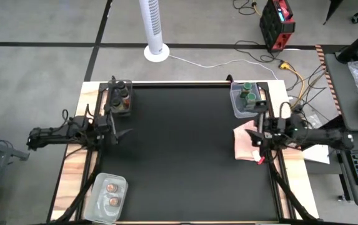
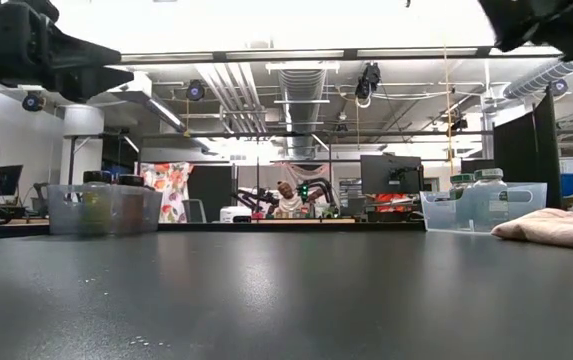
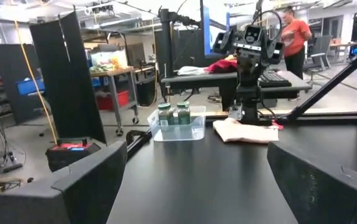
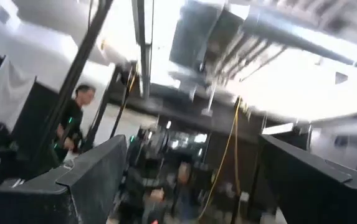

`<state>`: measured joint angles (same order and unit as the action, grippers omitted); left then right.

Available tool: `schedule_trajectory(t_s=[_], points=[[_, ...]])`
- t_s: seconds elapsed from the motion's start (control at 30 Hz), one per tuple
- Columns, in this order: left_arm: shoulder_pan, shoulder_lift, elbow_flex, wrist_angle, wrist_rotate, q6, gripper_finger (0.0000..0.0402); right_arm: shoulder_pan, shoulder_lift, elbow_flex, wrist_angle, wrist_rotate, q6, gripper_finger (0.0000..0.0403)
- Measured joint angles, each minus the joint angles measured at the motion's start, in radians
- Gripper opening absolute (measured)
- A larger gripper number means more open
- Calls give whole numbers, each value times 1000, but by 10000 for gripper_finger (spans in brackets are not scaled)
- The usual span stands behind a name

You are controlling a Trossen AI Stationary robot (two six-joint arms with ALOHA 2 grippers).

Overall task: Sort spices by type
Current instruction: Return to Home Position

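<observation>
All the spice jars stand in clear tubs. Two dark-lidded jars [image 1: 123, 95] stand in the tub at the far left corner. Two green-lidded jars [image 1: 248, 92] stand in the far right tub, and the left wrist view shows these green-lidded jars [image 3: 174, 114] too. Two pinkish-brown-topped jars [image 1: 111, 192] stand in the near left tub. My left gripper [image 1: 122, 136] hovers open over the table's left edge, pointing right. My right gripper [image 1: 256, 139] is open above a pink cloth at the right edge. It is tipped upward, so the right wrist view shows the ceiling and the room beyond.
A crumpled pink cloth [image 1: 246, 144] lies at the table's right edge, near the green jars' tub [image 2: 481, 206]. The black mat [image 1: 185, 156] spreads between the arms. The dark jars' tub [image 2: 104, 208] stands at far left. A person [image 3: 295, 38] stands in the room beyond.
</observation>
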<state>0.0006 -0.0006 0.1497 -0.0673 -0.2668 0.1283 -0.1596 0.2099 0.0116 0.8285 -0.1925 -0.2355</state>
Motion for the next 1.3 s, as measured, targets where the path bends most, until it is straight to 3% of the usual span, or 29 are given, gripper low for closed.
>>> schedule_trajectory(t_s=[0.13,0.27,0.4,0.67,1.03,1.3], points=[[0,0,1,-9,3,27,371,0,-211,-2,-159,-24,-33,347],[0,2,-15,-23,7,108,371,0,-186,-2,-203,-81,-43,345],[0,8,-34,-51,7,151,371,0,-139,-1,-282,-54,-37,339],[0,32,-58,-58,22,151,371,0,-35,-1,-235,-62,68,319],[0,58,-58,-61,22,151,371,0,-21,-1,-256,-60,513,302],[0,74,-58,-61,22,151,371,0,-17,-1,-255,-59,576,320]])
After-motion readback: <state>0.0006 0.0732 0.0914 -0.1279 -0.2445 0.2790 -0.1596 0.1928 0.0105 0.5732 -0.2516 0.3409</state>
